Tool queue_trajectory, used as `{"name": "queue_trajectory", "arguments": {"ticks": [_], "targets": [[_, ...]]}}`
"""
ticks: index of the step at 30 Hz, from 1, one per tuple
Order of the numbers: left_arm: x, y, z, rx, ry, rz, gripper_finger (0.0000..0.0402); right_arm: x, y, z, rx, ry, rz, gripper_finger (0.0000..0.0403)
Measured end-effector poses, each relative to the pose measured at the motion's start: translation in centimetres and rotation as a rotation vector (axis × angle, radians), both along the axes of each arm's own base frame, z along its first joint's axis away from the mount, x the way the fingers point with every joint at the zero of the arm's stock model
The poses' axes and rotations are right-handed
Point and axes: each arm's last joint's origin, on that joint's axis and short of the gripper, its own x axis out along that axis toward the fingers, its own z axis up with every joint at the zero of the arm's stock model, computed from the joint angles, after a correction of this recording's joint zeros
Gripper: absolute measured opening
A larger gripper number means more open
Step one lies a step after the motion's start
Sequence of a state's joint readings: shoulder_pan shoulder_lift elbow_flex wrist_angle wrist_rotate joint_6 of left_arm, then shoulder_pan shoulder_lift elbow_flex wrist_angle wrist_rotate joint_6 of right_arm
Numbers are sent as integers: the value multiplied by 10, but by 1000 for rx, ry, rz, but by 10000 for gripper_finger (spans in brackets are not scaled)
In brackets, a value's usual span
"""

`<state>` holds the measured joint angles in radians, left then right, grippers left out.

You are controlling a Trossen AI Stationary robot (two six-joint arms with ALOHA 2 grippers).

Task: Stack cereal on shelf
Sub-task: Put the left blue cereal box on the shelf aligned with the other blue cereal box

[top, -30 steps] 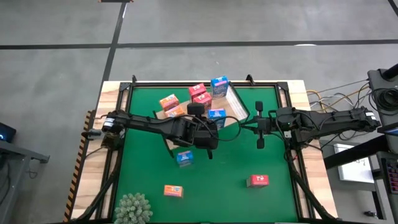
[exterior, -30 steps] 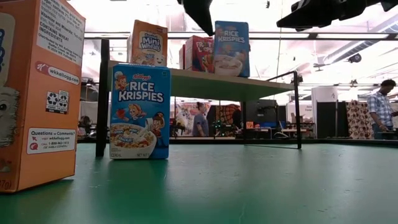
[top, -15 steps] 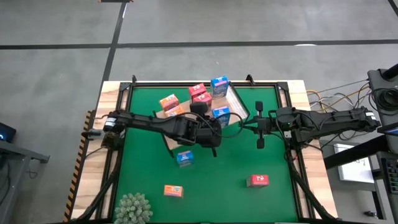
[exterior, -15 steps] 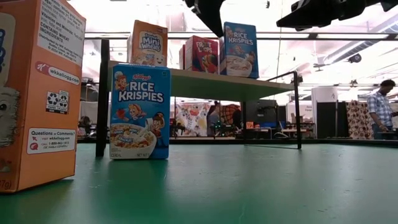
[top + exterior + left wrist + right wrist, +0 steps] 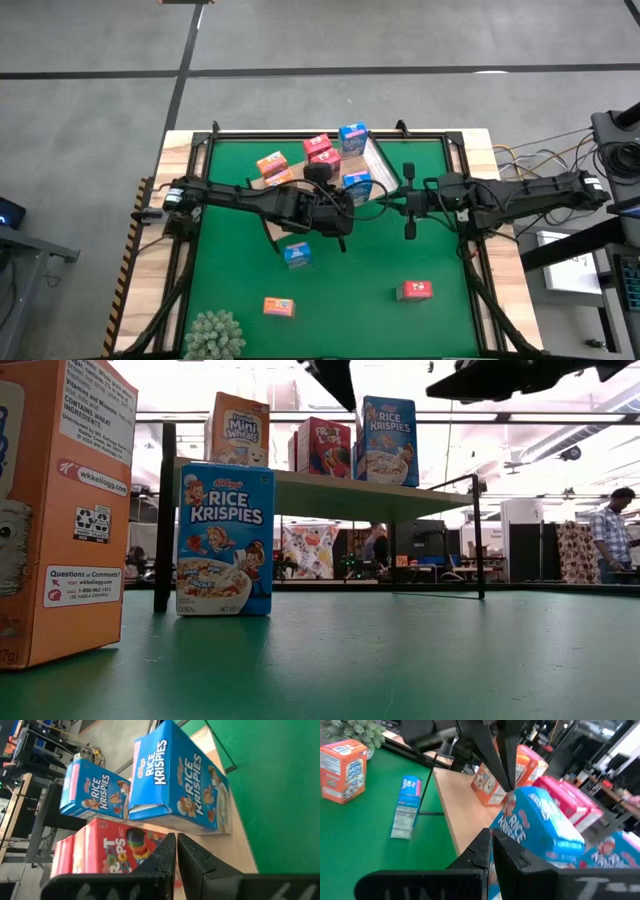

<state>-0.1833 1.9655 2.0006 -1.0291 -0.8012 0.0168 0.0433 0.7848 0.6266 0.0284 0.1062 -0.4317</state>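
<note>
The shelf [image 5: 383, 168], a light-wood board on dark legs, stands at the table's far middle. Several cereal boxes stand upright on it: orange [image 5: 271, 163], red [image 5: 320, 150] and blue [image 5: 352, 136]. Another blue box [image 5: 357, 183] stands on its base near the shelf's front edge. My left gripper [image 5: 175, 842] is shut, slanting down at this box's top corner. My right gripper [image 5: 491, 837] is shut and hovers level just right of the box, touching nothing. A blue box [image 5: 297, 254], an orange box [image 5: 279, 306] and a red box [image 5: 414, 290] stand on the green mat. My left gripper has its shut fingertips [image 5: 507, 786] against the blue box's upper corner [image 5: 512, 796], on the box's left side. The fingers slant down from the table's left. The box stands upright on the shelf [image 5: 330, 495]; it is not pinched.
A fuzzy green plant [image 5: 215, 335] sits at the near left corner. Dark shelf legs [image 5: 162, 520] rise from the mat. In the low view the orange box [image 5: 55, 510] fills the left foreground. People move in the room beyond the table.
My left gripper, staying shut, has moved toward the table's right edge against the front blue box. The box has slid rightward along the shelf, tipped briefly, and stands upright again.
</note>
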Motion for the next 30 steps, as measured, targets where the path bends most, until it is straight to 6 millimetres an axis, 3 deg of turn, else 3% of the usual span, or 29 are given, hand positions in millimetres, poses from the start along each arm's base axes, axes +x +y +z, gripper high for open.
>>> {"name": "queue_trajectory", "arguments": {"ticks": [11,16,30], "targets": [[-33,-24,23,45,-27,-34,0,32,1,6,-34,-20,-4,9],[-51,-31,28,34,-63,-53,0,41,-2,3,-64,-18,-117,9],[-107,-19,7,10,-249,-100,0,42,-11,-1,-109,19,-321,9]]}}
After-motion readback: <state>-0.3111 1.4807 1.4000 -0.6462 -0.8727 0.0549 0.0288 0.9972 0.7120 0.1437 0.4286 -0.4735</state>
